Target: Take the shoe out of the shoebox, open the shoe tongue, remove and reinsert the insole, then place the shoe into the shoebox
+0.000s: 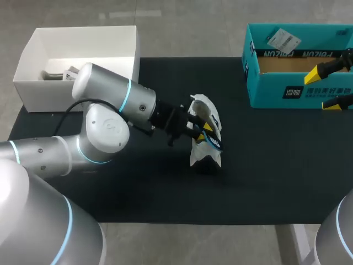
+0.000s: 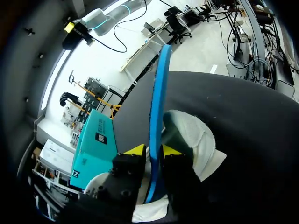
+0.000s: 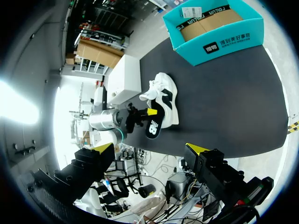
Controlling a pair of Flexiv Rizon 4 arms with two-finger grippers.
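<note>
The white and black shoe (image 1: 205, 132) (image 3: 161, 105) stands on its sole on the black mat, left of the teal shoebox (image 1: 298, 88) (image 3: 219, 44). My left gripper (image 1: 199, 126) (image 2: 153, 150) is at the shoe's mouth. A blue insole (image 2: 159, 102) (image 1: 215, 144) stands upright between its fingers, which are slightly parted, with a thin gap on one side. The shoe's white lining (image 2: 201, 140) shows just beyond. My right gripper (image 1: 326, 87) (image 3: 150, 149) hangs wide open and empty by the shoebox's right end.
A white open box (image 1: 83, 36) (image 3: 126, 77) with small items inside stands at the back left corner. The black mat (image 1: 265, 176) covers the table. The shoebox (image 2: 93, 144) holds only a brown cardboard floor and a white label at its back wall.
</note>
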